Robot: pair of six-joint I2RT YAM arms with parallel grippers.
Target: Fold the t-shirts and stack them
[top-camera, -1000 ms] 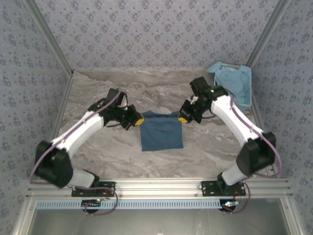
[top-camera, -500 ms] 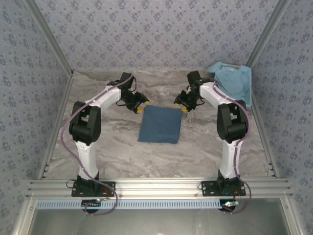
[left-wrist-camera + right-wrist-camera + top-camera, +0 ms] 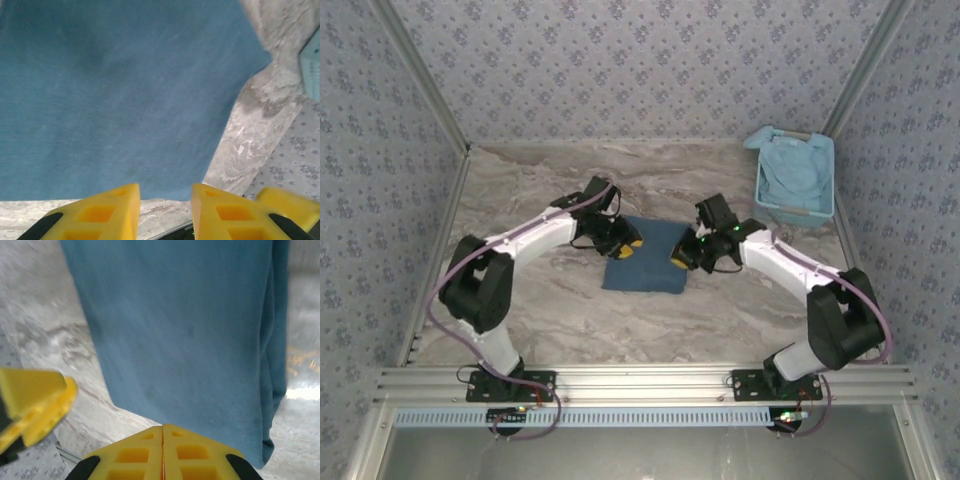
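Note:
A dark teal-blue t-shirt lies folded into a flat square on the marble table. My left gripper hovers low over its left edge. In the left wrist view that gripper stands open, nothing between its yellow fingers, with the shirt spread just ahead. My right gripper is at the shirt's right edge. The right wrist view shows this gripper shut, its pads pressed together with no cloth in them, over the shirt. A paler sky-blue t-shirt lies bunched in the basket.
The pale-blue plastic basket stands at the back right corner against the right rail. Patterned walls close off the back and both sides. Bare marble lies in front of the folded shirt and to its left.
Both grippers have come back from the shirt's far corners toward me and now sit low at its left and right edges. The folded shirt has stayed put.

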